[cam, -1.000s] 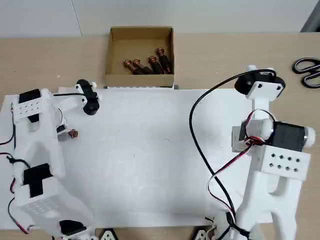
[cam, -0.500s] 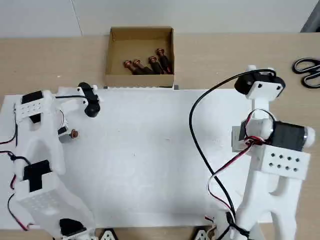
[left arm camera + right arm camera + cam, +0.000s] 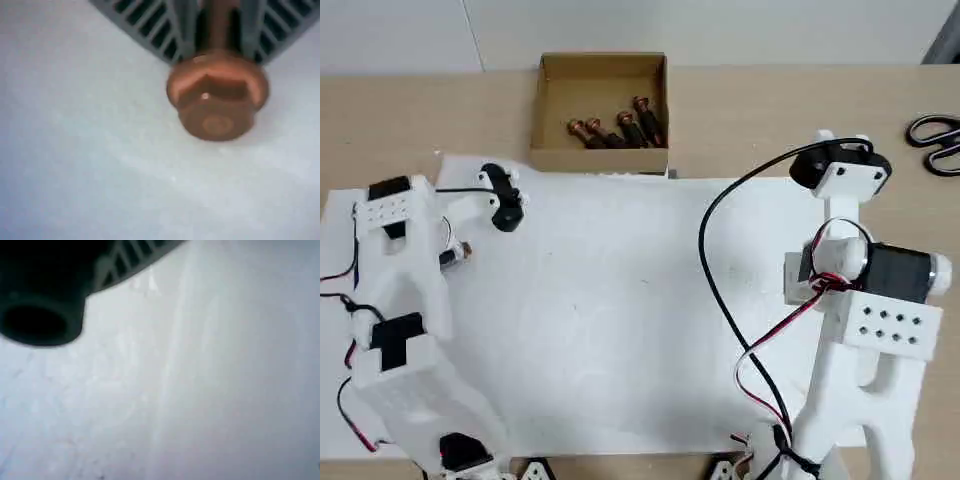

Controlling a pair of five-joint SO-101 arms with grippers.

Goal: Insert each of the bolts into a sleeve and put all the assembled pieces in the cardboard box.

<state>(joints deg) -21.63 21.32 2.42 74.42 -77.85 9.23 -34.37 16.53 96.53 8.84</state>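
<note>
— Bolt (image 3: 216,107) first: where is it sitting?

— It is hanging in the left gripper (image 3: 217,44). The grey ribbed fingers (image 3: 150,22) are clamping its shank from both sides, and the copper hex head is sticking out past the fingertips, just above the white mat (image 3: 620,330). From the high view it is showing at the mat's left side, beside the left arm (image 3: 400,300).

— And the sleeve (image 3: 40,315)?

— The right gripper (image 3: 115,262) is holding it. The black tube is lying against a ribbed grey finger (image 3: 132,255), its open end is facing the camera, and it is floating over the mat, casting a faint shadow.

— Are the two parts touching?

— No, they are staying well apart, each at its own arm's side of the mat. The right arm (image 3: 860,300) is standing folded over the mat's right edge, and from above its own body is covering the gripper.

— Anything lying in the cardboard box (image 3: 535,110)?

— Four assembled pieces (image 3: 615,128) are lying side by side, copper heads on dark sleeves, toward the wall nearest the mat. The box is standing on the wooden table (image 3: 750,110), just beyond the mat's far edge.

— What else is lying around?

— Scissors (image 3: 935,140) are lying at the table's far right edge, well away from the box
</note>
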